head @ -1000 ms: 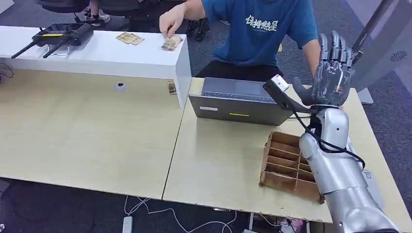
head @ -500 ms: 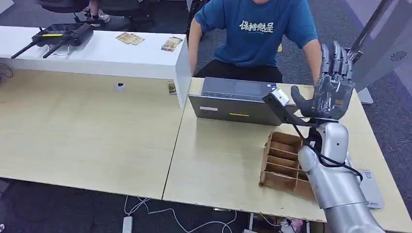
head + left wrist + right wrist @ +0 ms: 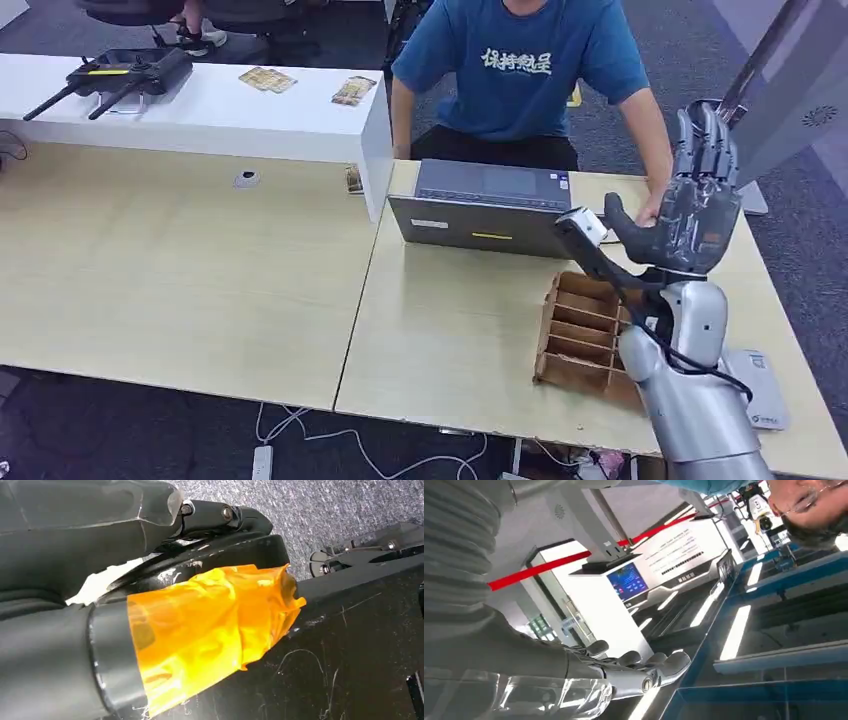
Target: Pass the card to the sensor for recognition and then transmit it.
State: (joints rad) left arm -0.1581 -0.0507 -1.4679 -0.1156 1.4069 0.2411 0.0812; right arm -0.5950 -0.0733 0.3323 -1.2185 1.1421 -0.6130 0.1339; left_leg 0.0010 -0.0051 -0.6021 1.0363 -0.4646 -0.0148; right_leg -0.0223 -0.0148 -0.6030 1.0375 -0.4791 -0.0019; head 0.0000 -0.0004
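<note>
Bright, even light; sharp focus.

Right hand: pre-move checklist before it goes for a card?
1. Right hand empty, fingers apart: ok.
2. Hand raised clear of the wooden slotted tray: ok.
3. Card within reach: not ok; the cards lie on the far white shelf.
4. Person's hand clear of the path: not ok, it rests on the table beside the robot hand.
5. Sensor located: cannot tell.
6. Left hand state: cannot tell.
</note>
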